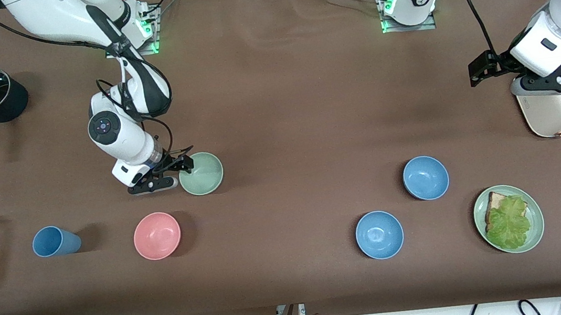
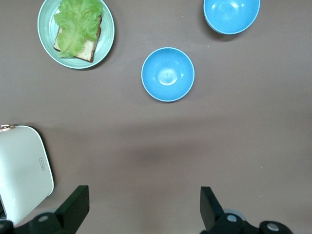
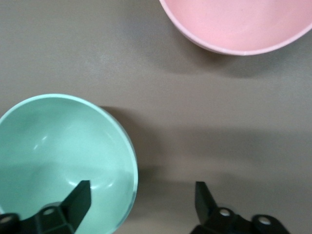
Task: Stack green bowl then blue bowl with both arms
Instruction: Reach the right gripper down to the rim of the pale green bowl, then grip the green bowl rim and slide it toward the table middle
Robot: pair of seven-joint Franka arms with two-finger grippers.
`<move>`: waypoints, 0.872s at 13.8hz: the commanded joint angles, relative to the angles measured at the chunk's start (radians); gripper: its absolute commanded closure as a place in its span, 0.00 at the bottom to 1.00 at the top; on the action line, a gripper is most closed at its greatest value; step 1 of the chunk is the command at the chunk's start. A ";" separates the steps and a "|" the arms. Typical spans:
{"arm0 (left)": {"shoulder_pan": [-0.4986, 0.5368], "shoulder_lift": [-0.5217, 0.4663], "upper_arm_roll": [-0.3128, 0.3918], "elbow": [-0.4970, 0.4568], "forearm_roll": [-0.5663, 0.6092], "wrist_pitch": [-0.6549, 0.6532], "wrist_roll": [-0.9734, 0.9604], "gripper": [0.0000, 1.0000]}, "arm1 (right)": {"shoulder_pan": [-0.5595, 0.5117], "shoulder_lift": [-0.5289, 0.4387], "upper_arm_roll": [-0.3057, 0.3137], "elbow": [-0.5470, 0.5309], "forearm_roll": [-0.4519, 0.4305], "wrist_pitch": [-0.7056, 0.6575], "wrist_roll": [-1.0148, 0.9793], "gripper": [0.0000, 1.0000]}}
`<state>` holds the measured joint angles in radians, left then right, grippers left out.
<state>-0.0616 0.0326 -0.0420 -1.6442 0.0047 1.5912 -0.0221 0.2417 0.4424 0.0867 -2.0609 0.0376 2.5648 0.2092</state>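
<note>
1. Front view: the right gripper is at the green bowl; the pink bowl sits nearer the camera. The left gripper waits beside the toaster.
2. Left wrist view: fingers spread; both blue bowls lie apart.
3. Right wrist view: spread fingers straddle the green bowl's rim.

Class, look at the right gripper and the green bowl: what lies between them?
Nothing. In the right wrist view the right gripper straddles the green bowl rim, one finger inside, one outside. The front view shows them meeting too.

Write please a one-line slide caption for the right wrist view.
Open right end effector straddling the green bowl rim, pink bowl nearby.
</note>
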 commanded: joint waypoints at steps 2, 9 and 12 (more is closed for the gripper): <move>-0.001 0.013 0.001 0.030 -0.011 -0.020 -0.012 0.00 | -0.001 0.041 0.002 0.015 0.015 0.028 0.009 0.24; -0.001 0.013 0.001 0.030 -0.011 -0.020 -0.012 0.00 | 0.001 0.045 0.024 0.018 0.018 0.021 0.096 1.00; -0.001 0.013 0.001 0.030 -0.011 -0.020 -0.028 0.00 | 0.002 0.038 0.079 0.103 0.016 -0.067 0.148 1.00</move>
<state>-0.0616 0.0335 -0.0418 -1.6439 0.0047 1.5912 -0.0329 0.2422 0.4769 0.1213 -2.0258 0.0422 2.5732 0.3203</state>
